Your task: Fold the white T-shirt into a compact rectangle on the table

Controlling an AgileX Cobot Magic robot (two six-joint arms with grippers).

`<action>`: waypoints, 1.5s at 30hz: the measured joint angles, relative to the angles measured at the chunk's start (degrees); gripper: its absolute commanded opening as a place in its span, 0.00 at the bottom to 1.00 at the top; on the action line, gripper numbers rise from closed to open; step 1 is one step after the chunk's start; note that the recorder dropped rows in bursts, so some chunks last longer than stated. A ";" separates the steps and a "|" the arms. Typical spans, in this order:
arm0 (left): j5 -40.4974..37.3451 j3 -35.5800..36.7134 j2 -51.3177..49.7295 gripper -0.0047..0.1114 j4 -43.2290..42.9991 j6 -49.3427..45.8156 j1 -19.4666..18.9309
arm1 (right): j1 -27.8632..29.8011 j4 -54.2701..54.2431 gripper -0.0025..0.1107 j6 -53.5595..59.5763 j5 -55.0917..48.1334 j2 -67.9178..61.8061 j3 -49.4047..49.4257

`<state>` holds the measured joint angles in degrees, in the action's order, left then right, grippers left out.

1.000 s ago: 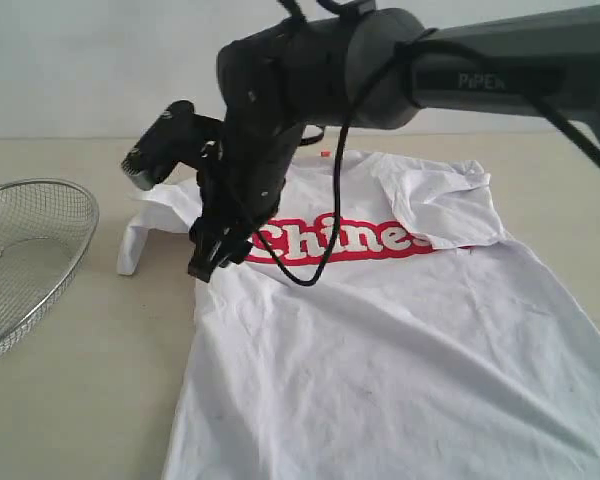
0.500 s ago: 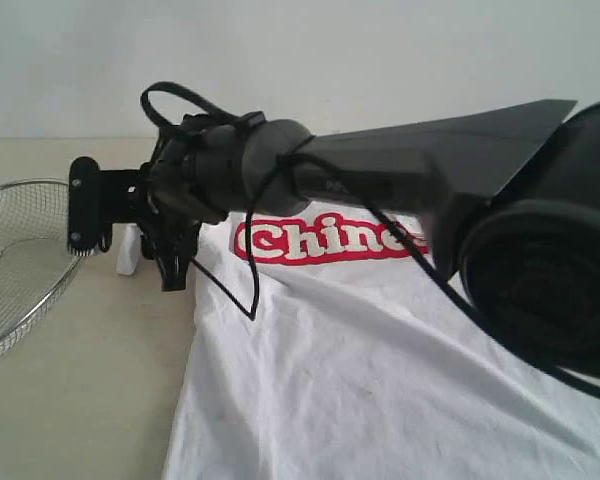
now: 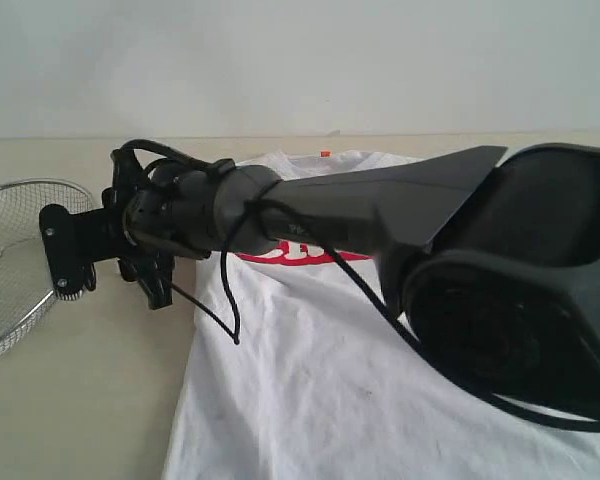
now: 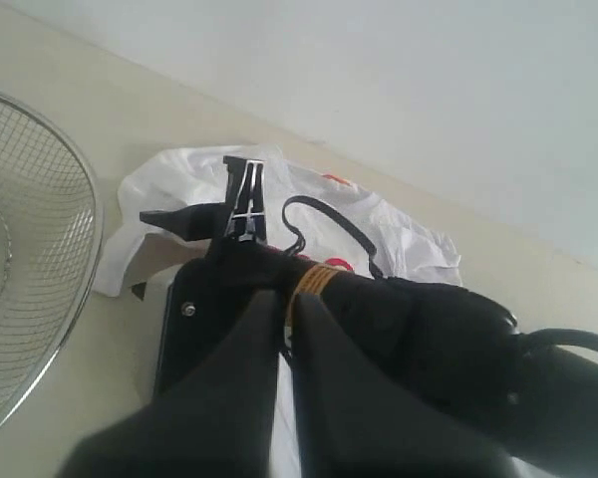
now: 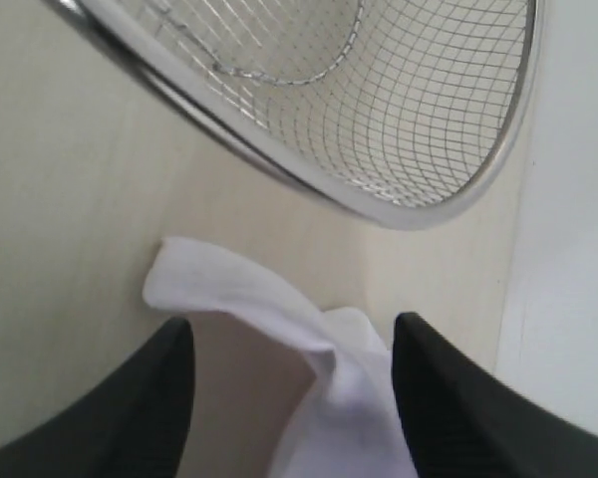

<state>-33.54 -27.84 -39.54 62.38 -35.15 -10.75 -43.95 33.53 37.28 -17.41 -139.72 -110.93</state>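
Wore matte black casing along the bulky right arm (image 3: pixel 360 205), rounded at the wrist, angular further back. Carried a thin black cable (image 3: pixel 224 285), small silver screws (image 3: pixel 48 232) on a flat black bracket (image 3: pixel 65 255), and an orange-striped band (image 4: pixel 309 282). Ended in a right tool (image 5: pixel 291 344) with smooth black fingers (image 5: pixel 130 398).

Beige table (image 3: pixel 80 400): white T-shirt (image 3: pixel 310 400), mesh basket (image 3: pixel 20 184)

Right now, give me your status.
Left gripper shut. Right gripper open, straddling shirt sleeve. Basket close beside it, not blocking.
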 measured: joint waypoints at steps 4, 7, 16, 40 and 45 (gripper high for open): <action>-0.38 0.00 0.00 0.08 0.00 0.00 0.00 | 0.00 0.36 0.49 -0.29 0.00 -2.27 -3.66; -0.60 0.00 0.00 0.08 0.00 0.00 0.00 | 0.19 0.36 0.49 -0.40 0.24 -3.09 -5.00; -0.60 0.00 0.00 0.08 0.00 0.00 0.00 | 1.56 2.36 0.49 -0.40 -3.02 -3.82 -5.38; -0.60 0.00 0.00 0.08 0.00 0.00 0.00 | 1.56 2.92 0.02 -10.07 3.07 -7.02 -5.51; -0.60 0.00 0.00 0.08 0.00 -0.09 0.00 | 1.56 3.04 0.02 -20.11 3.86 -5.81 -5.51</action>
<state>-34.13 -27.84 -39.54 62.38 -35.24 -10.75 -42.40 36.57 17.18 -13.55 -145.53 -116.44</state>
